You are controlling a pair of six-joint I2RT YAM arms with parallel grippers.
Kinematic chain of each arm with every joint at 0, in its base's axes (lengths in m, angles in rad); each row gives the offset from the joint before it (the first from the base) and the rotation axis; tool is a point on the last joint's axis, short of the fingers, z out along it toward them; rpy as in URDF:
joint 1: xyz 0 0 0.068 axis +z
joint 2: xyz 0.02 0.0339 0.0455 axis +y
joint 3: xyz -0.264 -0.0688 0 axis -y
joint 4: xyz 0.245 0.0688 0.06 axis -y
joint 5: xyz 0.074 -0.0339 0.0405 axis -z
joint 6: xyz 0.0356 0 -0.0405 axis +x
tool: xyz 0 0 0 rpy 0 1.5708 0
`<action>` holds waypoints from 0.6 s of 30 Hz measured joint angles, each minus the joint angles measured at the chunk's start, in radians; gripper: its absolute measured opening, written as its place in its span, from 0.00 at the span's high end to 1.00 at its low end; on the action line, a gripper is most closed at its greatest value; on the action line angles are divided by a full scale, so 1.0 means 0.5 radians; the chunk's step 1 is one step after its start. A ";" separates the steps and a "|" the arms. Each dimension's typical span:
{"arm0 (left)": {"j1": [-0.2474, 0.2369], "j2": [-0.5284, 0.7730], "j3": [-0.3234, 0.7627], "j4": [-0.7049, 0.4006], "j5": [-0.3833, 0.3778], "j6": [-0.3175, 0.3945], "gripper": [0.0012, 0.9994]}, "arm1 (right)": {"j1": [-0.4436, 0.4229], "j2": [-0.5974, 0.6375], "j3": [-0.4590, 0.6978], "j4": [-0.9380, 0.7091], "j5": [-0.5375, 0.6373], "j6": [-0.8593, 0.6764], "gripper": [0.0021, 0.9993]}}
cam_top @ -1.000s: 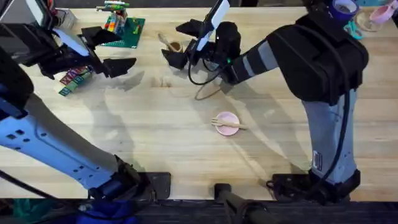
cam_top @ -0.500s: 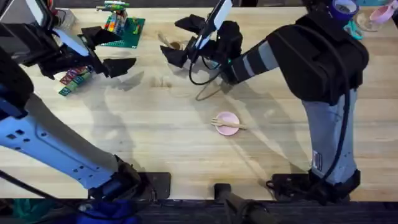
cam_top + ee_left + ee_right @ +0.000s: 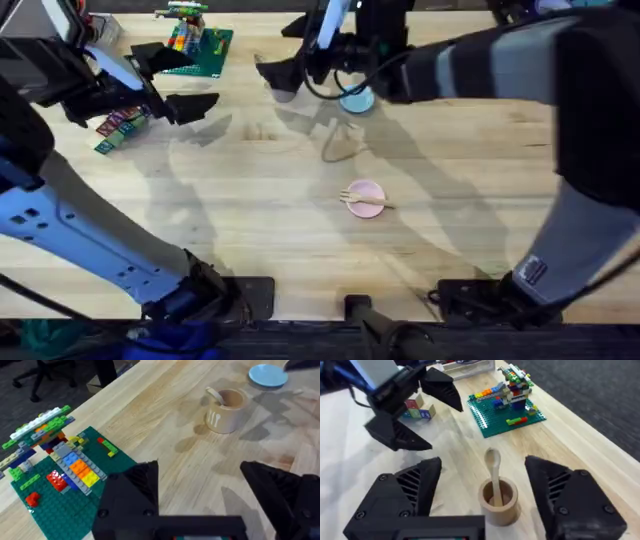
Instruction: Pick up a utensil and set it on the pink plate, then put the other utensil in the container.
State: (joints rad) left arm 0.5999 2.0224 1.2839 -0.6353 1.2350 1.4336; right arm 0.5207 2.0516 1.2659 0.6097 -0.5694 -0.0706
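— Right tool (image 3: 482, 495) hangs right over the container (image 3: 497, 500), jaws apart, gripping nothing!
— Left tool (image 3: 200, 490)?
— Spread wide, empty, near the block set (image 3: 65, 462).
— Utensils?
— Fork (image 3: 362, 198) lies across the pink plate (image 3: 372, 208); spoon (image 3: 493, 472) stands in the container.

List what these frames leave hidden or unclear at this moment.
- Overhead: the container, behind the right claw.
- Right wrist: the spoon's lower end, inside the container; whether it touches bottom is hidden.
- Overhead: the fork's tines on the pink plate, too small to count.
- Overhead: the blue plate, partly covered by the right arm.
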 joint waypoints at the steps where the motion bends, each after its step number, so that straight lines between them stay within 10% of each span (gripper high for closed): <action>1: 0.000 0.000 0.000 0.000 0.000 0.000 0.01 | -0.003 -0.046 0.000 -0.074 -0.001 0.001 0.00; 18: -0.002 0.000 0.000 -0.002 0.000 0.000 0.01 | -0.070 -0.742 0.000 -1.105 0.111 -0.018 0.00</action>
State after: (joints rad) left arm 0.5991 2.0224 1.2839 -0.6361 1.2350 1.4334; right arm 0.4858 1.6804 1.2659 0.0572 -0.5136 -0.0795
